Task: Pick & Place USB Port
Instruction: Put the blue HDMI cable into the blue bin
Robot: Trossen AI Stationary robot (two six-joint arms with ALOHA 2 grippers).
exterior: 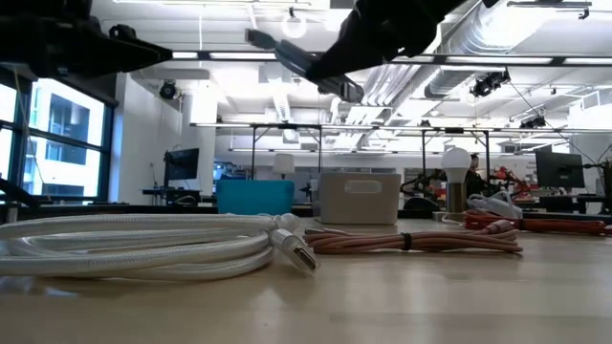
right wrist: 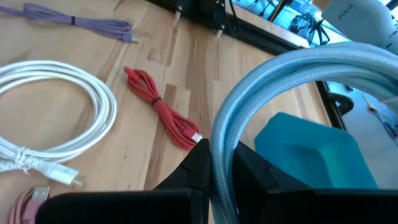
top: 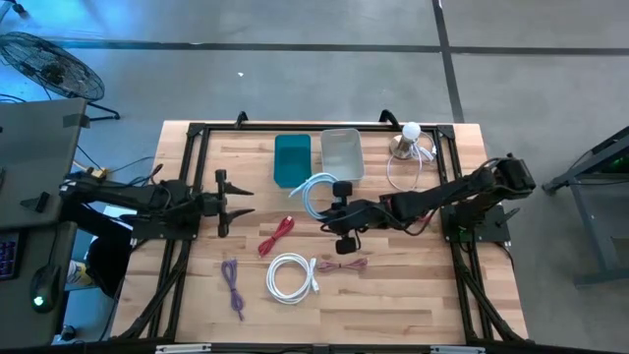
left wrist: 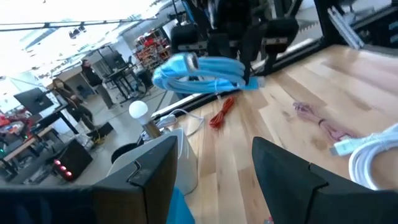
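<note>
Your right gripper (top: 339,208) is clamped on the light blue cable (top: 316,189), lifted clear. The teal bin (top: 292,159) lies just beyond it, nearer than the clear bin (top: 341,152). Your left gripper (top: 234,202) waits with fingers apart, well off.

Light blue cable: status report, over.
Right gripper shut on light blue cable, lifted near teal bin. Left gripper open, waiting at left. Nothing in the way.

A robotics lab or workshop: exposed ceiling ducts (exterior: 497,43), rows of workbenches (exterior: 287,182) with monitors (exterior: 559,170), concrete floor (top: 295,84), and a floor fan (top: 49,64).
</note>
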